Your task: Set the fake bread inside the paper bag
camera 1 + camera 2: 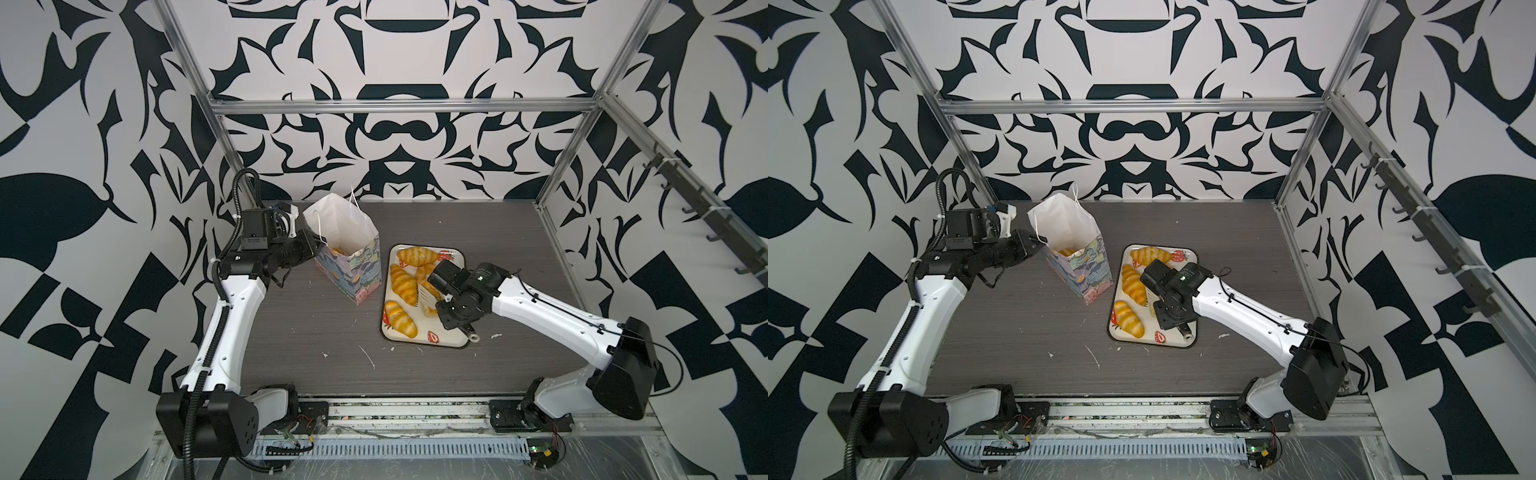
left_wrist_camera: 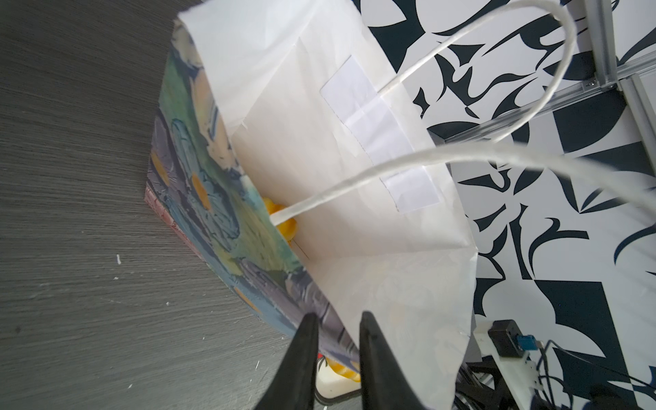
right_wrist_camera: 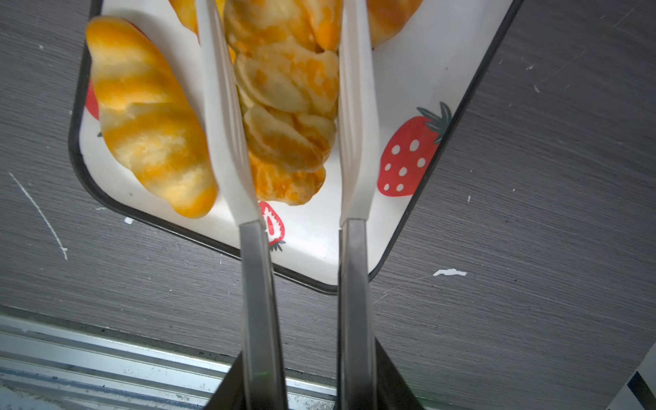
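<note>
Currently a flaky piece of the fake bread [image 3: 287, 117] is flanked by the white blades of a pair of tongs [image 3: 259, 284], and both blades appear to be pressed against it. It lies on the strawberry-printed tray [image 3: 319, 255] and is not yet lifted. The tongs are clamped by their metal handles in the right gripper [image 3: 309, 376]. A striped croissant [image 3: 149, 117] lies just beside the outer face of one blade, and other croissants [image 1: 417, 255] are seen on the tray in both top views. The tray sits about the middle of the surface [image 1: 316, 353].

The paper bag [image 1: 361, 274] stands just beside the tray, toward the far-left corner of the surface, and a yellow piece [image 2: 284, 222] is seen at its bottom. The fingers [image 2: 305, 355] of the left gripper [image 2: 337, 317] are slightly open near the bag's rim, and the mouth is open.

The step in hand is judged to be the pick of the next piece, with the task partway done. For the next move, a firm squeeze is called for while the piece is raised clear of its neighbours. It must then be carried over the bag's rim and released only above the open mouth. A glossy piece may be lost from smooth blades if it is lifted quickly.
</note>
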### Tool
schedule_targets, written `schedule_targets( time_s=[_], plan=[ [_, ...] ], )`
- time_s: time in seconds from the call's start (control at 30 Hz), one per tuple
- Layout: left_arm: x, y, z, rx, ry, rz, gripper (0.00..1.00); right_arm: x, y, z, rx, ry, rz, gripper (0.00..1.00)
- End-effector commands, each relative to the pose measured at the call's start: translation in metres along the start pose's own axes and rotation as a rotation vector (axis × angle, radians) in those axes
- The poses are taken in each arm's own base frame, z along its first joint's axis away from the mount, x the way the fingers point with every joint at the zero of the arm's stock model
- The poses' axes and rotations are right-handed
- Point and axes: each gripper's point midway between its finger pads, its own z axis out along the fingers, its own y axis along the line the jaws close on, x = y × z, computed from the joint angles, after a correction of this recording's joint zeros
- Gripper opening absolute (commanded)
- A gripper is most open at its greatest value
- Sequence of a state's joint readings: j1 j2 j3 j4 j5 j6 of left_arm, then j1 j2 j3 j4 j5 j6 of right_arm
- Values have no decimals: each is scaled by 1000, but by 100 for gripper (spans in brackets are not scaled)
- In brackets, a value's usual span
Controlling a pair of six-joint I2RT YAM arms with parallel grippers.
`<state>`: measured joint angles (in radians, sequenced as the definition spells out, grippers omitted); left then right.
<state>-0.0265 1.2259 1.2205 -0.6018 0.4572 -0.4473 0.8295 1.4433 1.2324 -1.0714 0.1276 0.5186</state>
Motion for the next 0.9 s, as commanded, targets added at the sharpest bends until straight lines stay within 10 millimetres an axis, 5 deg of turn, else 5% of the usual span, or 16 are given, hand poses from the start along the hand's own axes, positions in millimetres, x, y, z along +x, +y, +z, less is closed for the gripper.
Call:
schedule_targets(
  time_s=[0.0, 0.87],
  plan=[
    [2, -2, -1, 6, 3, 7, 24, -16, -5, -25, 11, -82, -6, 42],
    [0, -4, -4, 4, -2, 14, 24, -81, -2, -98, 13, -313, -34, 41]
  ],
)
